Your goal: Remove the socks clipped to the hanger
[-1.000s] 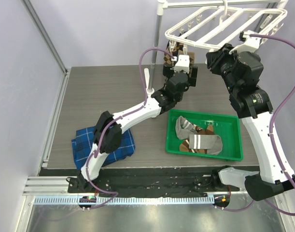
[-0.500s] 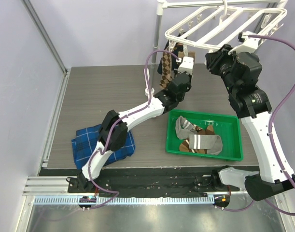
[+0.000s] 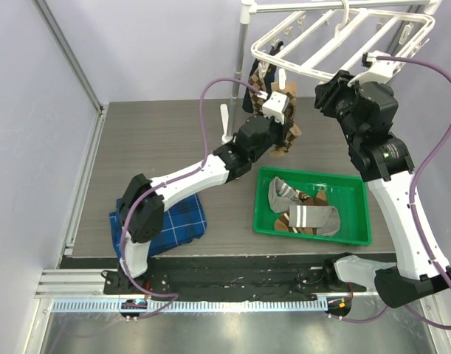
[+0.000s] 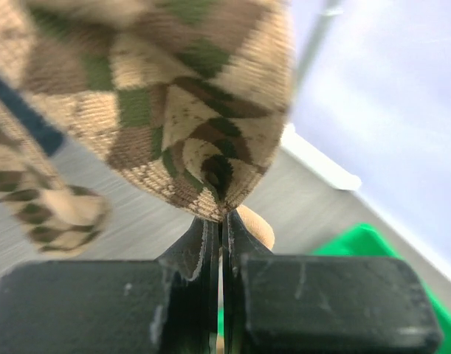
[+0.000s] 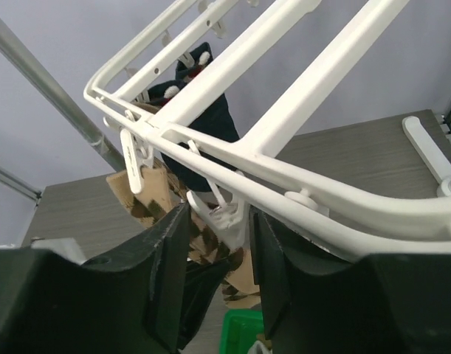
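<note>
Gripping argyle sock (image 4: 181, 110), left gripper (image 4: 221, 228) pinched shut on its fold; we should pull steadily toward 6 o'clock while right gripper (image 5: 218, 243), fingers apart, brackets the clip (image 5: 219, 214) under the hanger (image 5: 299, 147).

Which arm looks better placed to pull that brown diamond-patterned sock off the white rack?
Probably left: the left pincer is shut on the brown argyle fabric sock, so it could tug it free. The right pincer straddles a white clip under the white plastic drying frame, holding no sock.
</note>
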Action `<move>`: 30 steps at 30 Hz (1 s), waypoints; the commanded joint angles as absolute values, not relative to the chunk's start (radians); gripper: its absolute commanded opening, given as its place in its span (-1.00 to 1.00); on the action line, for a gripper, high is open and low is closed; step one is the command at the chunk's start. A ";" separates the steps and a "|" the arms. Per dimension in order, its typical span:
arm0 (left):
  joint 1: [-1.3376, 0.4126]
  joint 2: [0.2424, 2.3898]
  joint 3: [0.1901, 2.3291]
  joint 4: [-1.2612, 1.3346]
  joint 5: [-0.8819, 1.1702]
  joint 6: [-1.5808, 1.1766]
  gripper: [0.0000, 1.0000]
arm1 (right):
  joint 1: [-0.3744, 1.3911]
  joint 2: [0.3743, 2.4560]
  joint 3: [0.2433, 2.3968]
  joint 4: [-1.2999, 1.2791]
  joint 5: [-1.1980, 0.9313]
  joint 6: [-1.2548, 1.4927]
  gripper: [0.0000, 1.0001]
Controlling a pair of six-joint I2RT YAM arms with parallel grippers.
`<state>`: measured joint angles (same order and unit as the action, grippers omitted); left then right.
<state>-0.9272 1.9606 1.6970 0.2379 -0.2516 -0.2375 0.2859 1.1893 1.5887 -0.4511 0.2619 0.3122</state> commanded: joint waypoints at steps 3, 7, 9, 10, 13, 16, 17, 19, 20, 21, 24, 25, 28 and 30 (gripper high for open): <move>-0.922 1.830 1.644 0.299 -0.020 -0.299 -1.00 | 0.282 1.089 1.661 -0.541 0.169 0.302 0.11; -0.922 1.804 1.638 0.268 0.072 -0.316 -1.00 | 0.284 1.081 1.704 -0.597 0.032 0.305 0.31; -0.911 1.789 1.617 0.276 0.112 -0.334 -1.00 | 0.282 1.075 1.701 -0.592 -0.021 0.330 0.31; -0.904 1.786 1.608 0.285 0.161 -0.368 -1.00 | 0.281 1.075 1.700 -0.585 -0.032 0.342 0.31; -0.865 1.787 1.588 0.325 0.286 -0.434 -1.00 | 0.282 1.103 1.697 -0.557 -0.048 0.388 0.31; -0.830 1.787 1.568 0.368 0.334 -0.497 -1.00 | 0.281 1.161 1.715 -0.546 -0.044 0.426 0.30; -0.818 1.787 1.565 0.373 0.347 -0.505 -1.00 | 0.282 1.175 1.724 -0.545 -0.044 0.440 0.29; -0.810 1.793 1.581 0.358 0.370 -0.503 -1.00 | 0.284 1.218 1.746 -0.532 -0.057 0.452 0.25; -0.808 1.796 1.592 0.348 0.377 -0.497 -1.00 | 0.284 1.235 1.752 -0.531 -0.063 0.454 0.23; -0.807 1.801 1.603 0.336 0.383 -0.494 -1.00 | 0.282 1.249 1.778 -0.537 -0.064 0.453 0.20; -0.804 1.819 1.634 0.308 0.411 -0.491 -1.00 | 0.284 1.305 1.822 -0.563 -0.051 0.436 0.13; -0.802 1.825 1.643 0.307 0.417 -0.491 -1.00 | 0.284 1.319 1.828 -0.566 -0.031 0.431 0.13; -0.802 1.835 1.655 0.304 0.431 -0.492 -1.00 | 0.298 1.357 1.856 -0.577 -0.005 0.407 0.10; -0.802 1.844 1.661 0.302 0.439 -0.494 -1.00 | 0.325 1.391 1.890 -0.594 0.061 0.384 0.10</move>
